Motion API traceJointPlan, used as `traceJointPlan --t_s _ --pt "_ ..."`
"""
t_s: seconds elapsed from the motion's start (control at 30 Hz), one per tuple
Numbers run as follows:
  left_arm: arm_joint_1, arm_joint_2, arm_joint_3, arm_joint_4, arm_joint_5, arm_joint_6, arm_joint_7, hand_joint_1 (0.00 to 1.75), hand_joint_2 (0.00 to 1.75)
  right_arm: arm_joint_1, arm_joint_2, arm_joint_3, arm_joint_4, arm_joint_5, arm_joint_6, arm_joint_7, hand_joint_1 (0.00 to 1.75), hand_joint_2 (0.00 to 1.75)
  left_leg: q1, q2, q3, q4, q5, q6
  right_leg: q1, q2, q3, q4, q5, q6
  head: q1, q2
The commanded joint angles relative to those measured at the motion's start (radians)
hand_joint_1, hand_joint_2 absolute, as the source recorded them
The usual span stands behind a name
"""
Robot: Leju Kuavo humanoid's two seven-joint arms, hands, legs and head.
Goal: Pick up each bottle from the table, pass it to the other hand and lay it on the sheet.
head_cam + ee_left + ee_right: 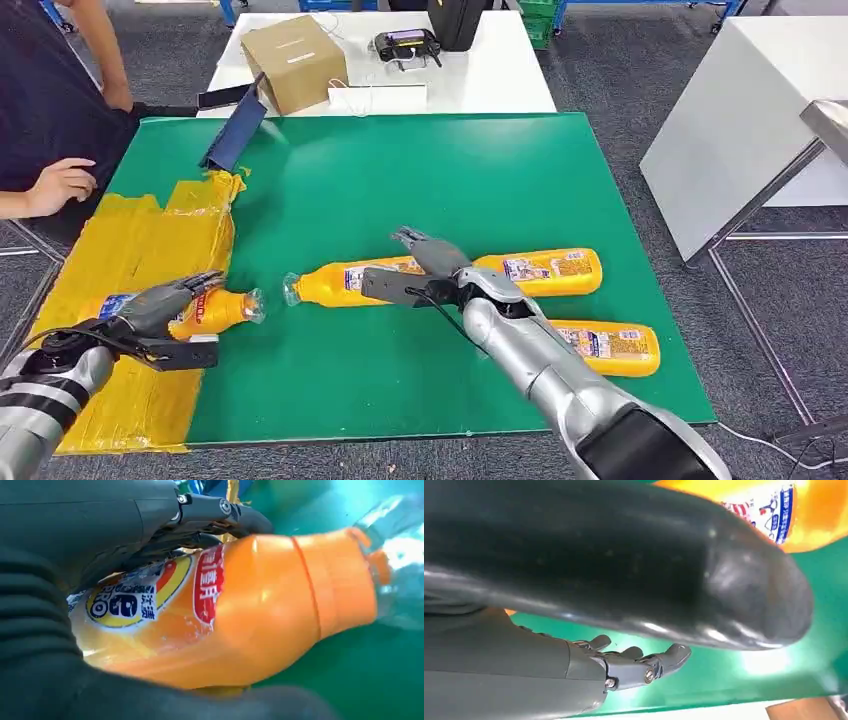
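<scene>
Head view: the left robot hand point(165, 303) grasps an orange bottle point(215, 310) at about 8 o'clock on the desk point(380, 170), right at the edge where the yellow sheet point(150, 250) meets the green mat point(400, 370); the bottle's clear neck pokes out over the green. Left wrist view confirms it, dark fingers point(215, 515) stretched out straight along the labelled body. Whether the bottle already rests on the sheet or hangs just above it, I cannot tell. The right robot hand point(425, 265) is released, fingers spread and holding nothing, hovering near centre over a second bottle point(330, 282) that lies on its side. A third bottle point(545, 270) lies just beyond the right forearm at 3 o'clock, a fourth point(610, 347) at 4 o'clock. Judged progress: first bottle at the laying-down stage, no bottle lying free on the sheet, three left on the green mat to pick, pass and lay. A person's hand point(60, 185) rests at 10 o'clock beside the sheet; cardboard box point(293, 62) at 12 o'clock.
</scene>
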State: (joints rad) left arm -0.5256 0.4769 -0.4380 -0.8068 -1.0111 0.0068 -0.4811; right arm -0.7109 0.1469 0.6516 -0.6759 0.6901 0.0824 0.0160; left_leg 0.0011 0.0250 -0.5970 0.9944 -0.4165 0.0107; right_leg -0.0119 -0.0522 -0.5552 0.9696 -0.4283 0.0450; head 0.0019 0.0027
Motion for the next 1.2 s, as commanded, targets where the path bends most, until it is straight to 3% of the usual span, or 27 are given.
traceJointPlan --t_s 0.03,0.2,0.37,0.4,0.43,0.57,0.7,0.77,0.93,1.0,1.07,1.2 --pt "0.018 -0.028 -0.033 -0.043 0.266 -0.103 -0.133 0.00 0.00 -0.099 0.048 0.080 0.251 0.021 -0.014 -0.022 0.00 0.00 0.001 -0.001 0.001 0.000 -0.001 -0.001 0.000 0.004 0.002 0.000 -0.001 -0.001 0.000 0.000" --pt "0.052 -0.098 0.031 -0.140 0.392 -0.144 -0.174 0.00 0.00 -0.114 0.055 0.138 0.339 0.087 0.012 0.021 0.00 0.00 0.001 -0.004 0.002 0.000 0.000 0.000 0.000 0.002 0.003 -0.001 -0.001 -0.001 0.000 0.000" --pt "0.070 -0.208 0.155 -0.275 0.623 -0.305 -0.214 0.00 0.00 -0.083 0.030 0.198 0.414 0.167 0.109 0.062 0.00 0.00 0.001 -0.008 0.000 0.000 0.000 0.000 0.000 -0.003 0.002 -0.002 -0.001 -0.001 0.000 0.000" --pt "0.071 -0.233 0.182 -0.287 0.667 -0.338 -0.211 0.00 0.00 -0.073 0.023 0.194 0.417 0.168 0.106 0.062 1.75 0.00 0.001 -0.008 0.001 0.000 0.000 0.000 0.000 -0.002 0.003 -0.002 -0.001 -0.001 0.000 0.000" --pt "0.076 -0.270 0.232 -0.306 0.732 -0.377 -0.197 0.00 0.00 -0.064 0.015 0.196 0.423 0.178 0.110 0.064 1.75 1.75 0.001 -0.009 0.001 0.000 0.001 0.000 0.000 -0.004 0.003 -0.003 -0.001 -0.001 0.000 0.000" --pt "0.087 -0.351 0.353 -0.353 0.896 -0.462 -0.115 0.00 0.00 -0.047 0.002 0.171 0.425 0.181 0.111 0.084 1.75 1.75 0.001 -0.009 0.002 0.000 0.000 0.000 0.000 -0.003 0.005 -0.004 -0.001 -0.001 0.000 0.000" --pt "0.089 -0.357 0.365 -0.362 0.912 -0.467 -0.104 0.00 0.00 -0.046 0.001 0.166 0.425 0.181 0.107 0.087 1.75 1.75 0.000 -0.007 0.004 -0.001 0.001 -0.001 -0.001 -0.001 0.005 -0.003 0.000 -0.002 0.000 0.000" --pt "0.099 -0.396 0.433 -0.375 1.030 -0.510 -0.020 0.00 0.00 -0.045 0.000 0.137 0.418 0.172 0.069 0.103 1.75 1.75 0.000 -0.006 0.005 -0.001 0.001 0.000 -0.001 0.000 0.006 -0.003 0.000 -0.002 0.000 0.000" --pt "0.225 -0.443 0.517 -0.546 1.176 -0.472 0.101 0.00 0.00 -0.032 -0.001 -0.046 0.346 0.082 -0.202 0.092 1.75 1.75 0.000 -0.005 0.005 0.000 0.001 0.000 -0.001 0.002 0.005 -0.003 0.001 -0.001 0.000 0.000" --pt "0.238 -0.443 0.519 -0.564 1.179 -0.472 0.105 0.00 0.00 -0.033 -0.003 -0.049 0.342 0.082 -0.196 0.091 1.75 1.75 -0.001 -0.002 0.006 0.000 0.001 0.001 -0.001 0.004 0.005 -0.003 0.001 -0.002 0.000 0.000" --pt "0.288 -0.456 0.537 -0.624 1.214 -0.458 0.131 0.00 0.00 0.000 -0.005 -0.152 0.256 0.033 -0.382 0.004 1.75 1.75 -0.001 -0.003 0.003 0.001 0.001 0.001 -0.002 0.002 0.003 -0.001 0.001 -0.004 0.000 0.000" --pt "0.373 -0.478 0.541 -0.716 1.216 -0.434 0.144 0.00 0.00 0.109 0.001 -0.287 -0.019 0.011 -0.472 -0.065 1.75 1.75 -0.002 0.001 0.000 0.001 0.001 0.002 -0.002 0.004 0.001 -0.001 0.002 -0.004 0.000 0.000"
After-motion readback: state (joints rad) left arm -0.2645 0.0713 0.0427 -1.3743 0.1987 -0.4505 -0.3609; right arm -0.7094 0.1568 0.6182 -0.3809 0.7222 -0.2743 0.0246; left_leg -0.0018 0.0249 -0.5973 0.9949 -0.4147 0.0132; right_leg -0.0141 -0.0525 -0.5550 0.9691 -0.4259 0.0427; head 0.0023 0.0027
